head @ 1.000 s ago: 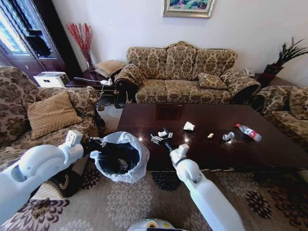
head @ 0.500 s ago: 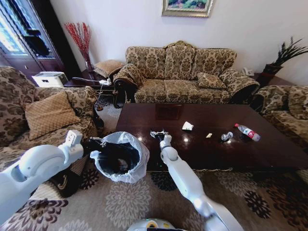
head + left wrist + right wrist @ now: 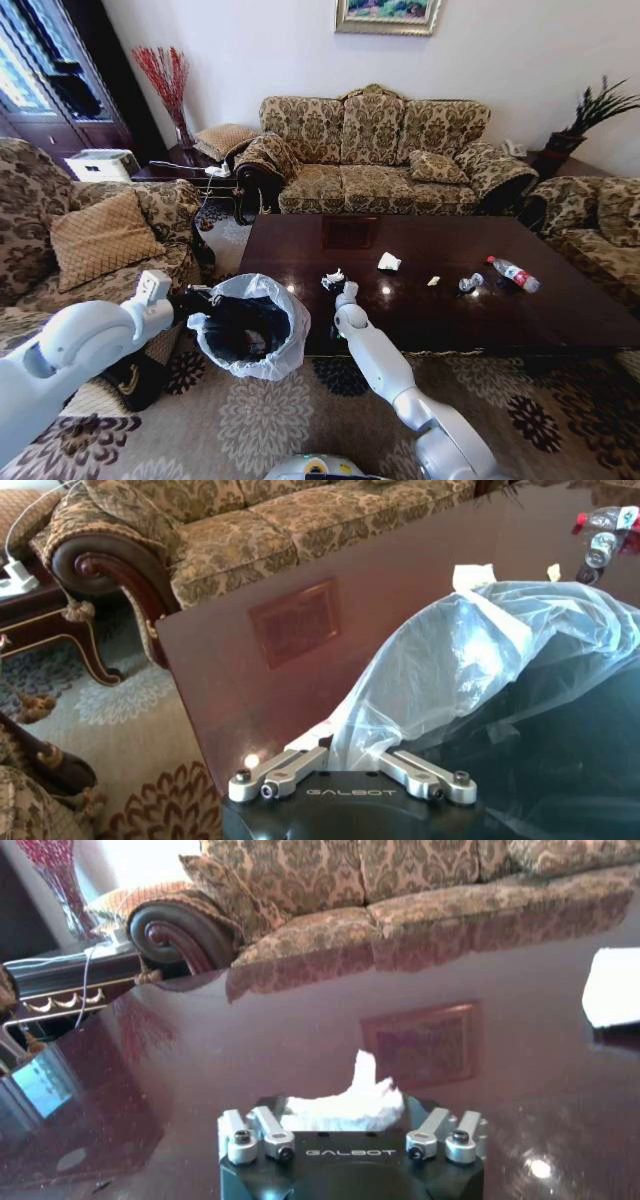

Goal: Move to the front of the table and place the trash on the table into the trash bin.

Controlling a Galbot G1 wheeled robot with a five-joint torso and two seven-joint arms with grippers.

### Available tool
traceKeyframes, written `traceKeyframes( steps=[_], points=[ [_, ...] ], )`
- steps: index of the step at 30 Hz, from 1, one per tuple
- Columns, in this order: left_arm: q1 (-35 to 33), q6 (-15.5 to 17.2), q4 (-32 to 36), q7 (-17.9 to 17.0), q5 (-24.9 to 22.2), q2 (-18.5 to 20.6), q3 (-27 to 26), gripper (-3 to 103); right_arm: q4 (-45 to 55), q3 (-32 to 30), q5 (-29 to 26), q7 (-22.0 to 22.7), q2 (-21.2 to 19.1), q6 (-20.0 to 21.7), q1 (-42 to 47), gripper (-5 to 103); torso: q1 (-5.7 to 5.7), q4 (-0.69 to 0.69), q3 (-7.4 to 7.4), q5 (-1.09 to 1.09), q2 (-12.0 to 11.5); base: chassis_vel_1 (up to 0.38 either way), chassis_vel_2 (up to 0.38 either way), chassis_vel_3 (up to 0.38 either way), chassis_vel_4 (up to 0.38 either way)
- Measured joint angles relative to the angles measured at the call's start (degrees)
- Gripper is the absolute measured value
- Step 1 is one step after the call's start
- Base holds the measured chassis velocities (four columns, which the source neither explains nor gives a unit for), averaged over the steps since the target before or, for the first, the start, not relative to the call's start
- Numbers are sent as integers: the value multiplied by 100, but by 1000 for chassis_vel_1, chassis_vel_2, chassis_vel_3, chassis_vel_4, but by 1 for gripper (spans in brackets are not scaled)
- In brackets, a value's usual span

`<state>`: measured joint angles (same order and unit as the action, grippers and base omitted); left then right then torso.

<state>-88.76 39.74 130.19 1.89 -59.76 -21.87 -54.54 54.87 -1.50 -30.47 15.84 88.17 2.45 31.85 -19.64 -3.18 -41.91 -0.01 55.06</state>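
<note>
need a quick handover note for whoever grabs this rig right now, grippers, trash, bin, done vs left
Right gripper: open around a white paper wad, just above the table near its front left corner.
Left gripper: shut on the bag rim of the trash bin, held beside that corner.
Done: no wad picked yet.
Left: pick the wad at the right gripper and drop it in; then the other paper wad, small scrap, wrapper, bottle.

Glossy white arm shells, black GALBOT-marked wrists, silver screwed linkages.
</note>
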Motion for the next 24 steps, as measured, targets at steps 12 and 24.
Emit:
traceKeyframes(
  steps=[12,24],
  points=[
    [0,0,0,0,0,0,0,0,-123,-11,-207,-99,18,43,-38,36,0,0,0,0,0,0,0,0,0],
    [0,0,0,0,0,0,0,0,158,-36,-318,-119,-141,61,32,1,0,1,0,0,0,0,0,0,0]
  ],
)
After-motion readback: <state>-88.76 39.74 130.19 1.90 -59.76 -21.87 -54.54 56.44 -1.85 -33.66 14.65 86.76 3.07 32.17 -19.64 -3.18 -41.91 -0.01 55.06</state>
